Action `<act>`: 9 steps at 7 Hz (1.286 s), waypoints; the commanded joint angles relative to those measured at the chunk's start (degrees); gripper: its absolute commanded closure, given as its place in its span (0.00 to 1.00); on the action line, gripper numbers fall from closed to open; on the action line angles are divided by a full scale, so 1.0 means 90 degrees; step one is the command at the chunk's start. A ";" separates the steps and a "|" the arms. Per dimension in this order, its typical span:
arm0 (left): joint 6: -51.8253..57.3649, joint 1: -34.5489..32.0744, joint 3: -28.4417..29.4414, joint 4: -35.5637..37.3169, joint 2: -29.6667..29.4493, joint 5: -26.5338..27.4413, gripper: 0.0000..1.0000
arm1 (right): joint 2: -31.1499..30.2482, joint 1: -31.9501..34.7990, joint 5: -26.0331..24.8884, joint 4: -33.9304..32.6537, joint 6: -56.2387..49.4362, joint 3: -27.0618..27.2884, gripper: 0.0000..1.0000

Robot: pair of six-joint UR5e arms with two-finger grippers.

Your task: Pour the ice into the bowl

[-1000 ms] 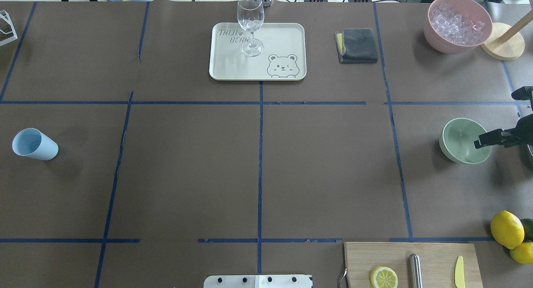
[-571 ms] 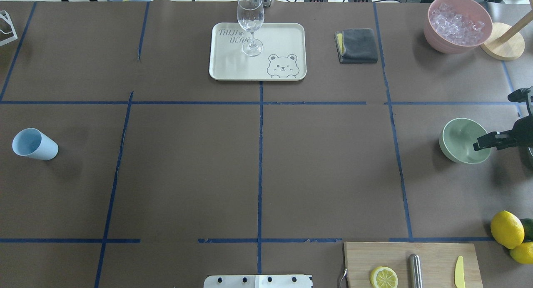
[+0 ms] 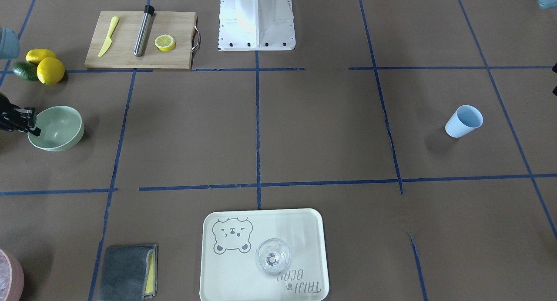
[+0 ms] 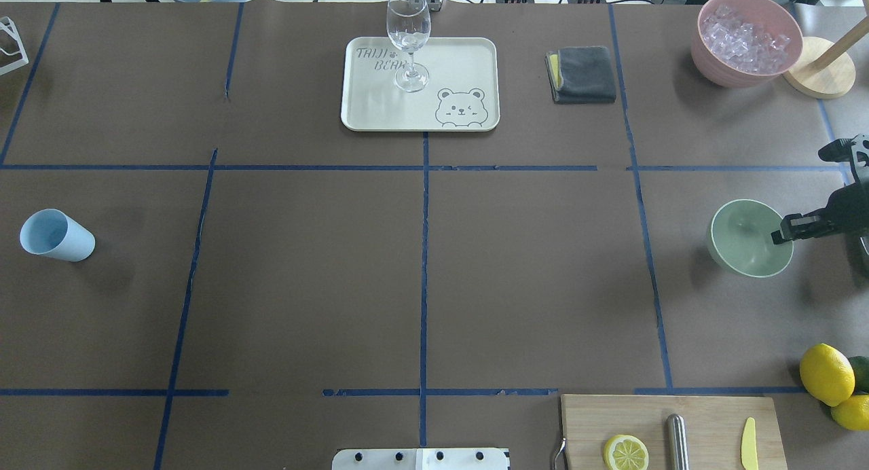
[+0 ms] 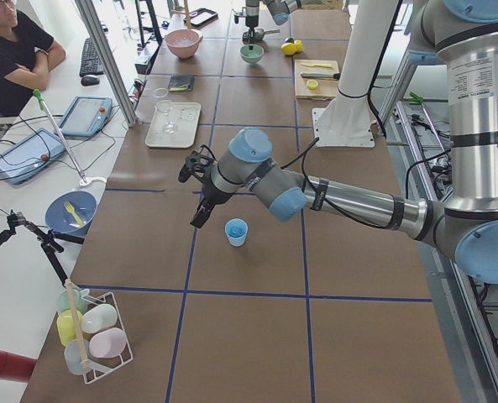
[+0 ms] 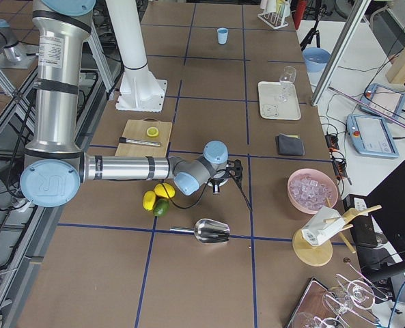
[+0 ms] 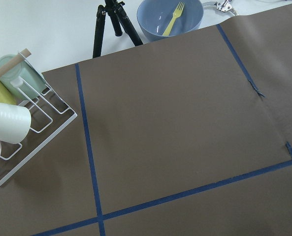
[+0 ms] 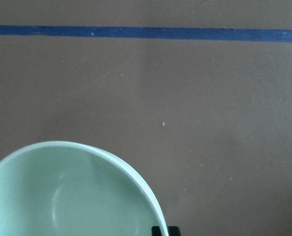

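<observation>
The pale mint-green bowl (image 4: 743, 242) is at the table's right side, empty, and shows in the front view (image 3: 58, 127) too. My right gripper (image 4: 781, 233) is shut on the bowl's right rim. In the right wrist view its fingertips (image 8: 164, 230) pinch the rim of the bowl (image 8: 72, 196). Loose ice shows in the pink tub. My left gripper (image 5: 194, 193) hangs above and beside the light blue cup (image 5: 236, 231). It shows only in the left side view, and it is open. The cup (image 4: 56, 236) stands at the table's left.
A pink tub (image 4: 747, 39) of ice stands at the far right by a wooden stand (image 4: 818, 76). A tray (image 4: 461, 62) holds a wine glass (image 4: 409, 35). A grey cloth (image 4: 584, 74), a cutting board (image 4: 713, 416), lemons (image 4: 825, 373) and a metal scoop (image 6: 212, 231) lie around.
The bowl has shifted a little left and toward the robot, held at its rim by my right gripper. Nothing else on the table has moved.
</observation>
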 commanded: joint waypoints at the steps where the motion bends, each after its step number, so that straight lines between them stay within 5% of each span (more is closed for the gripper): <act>1: -0.1551 0.1024 0.0008 -0.2337 0.1195 0.0823 0.00 | 0.0025 0.0046 0.0452 -0.0088 0.1019 0.0673 1.00; 3: -0.2480 0.1951 0.0008 -0.3017 0.1462 0.1690 0.00 | 0.0559 0.0047 0.0511 -0.0109 0.2163 0.0881 1.00; 5: -0.3835 0.3598 0.0008 -0.3215 0.1551 0.3326 0.00 | 0.1368 -0.0438 0.0492 -0.0622 0.2995 0.1018 1.00; 9: -0.5069 0.5575 0.0814 -0.4022 0.1864 0.5888 0.00 | 0.3594 -0.1582 -0.0334 -0.3450 0.3575 0.1360 1.00</act>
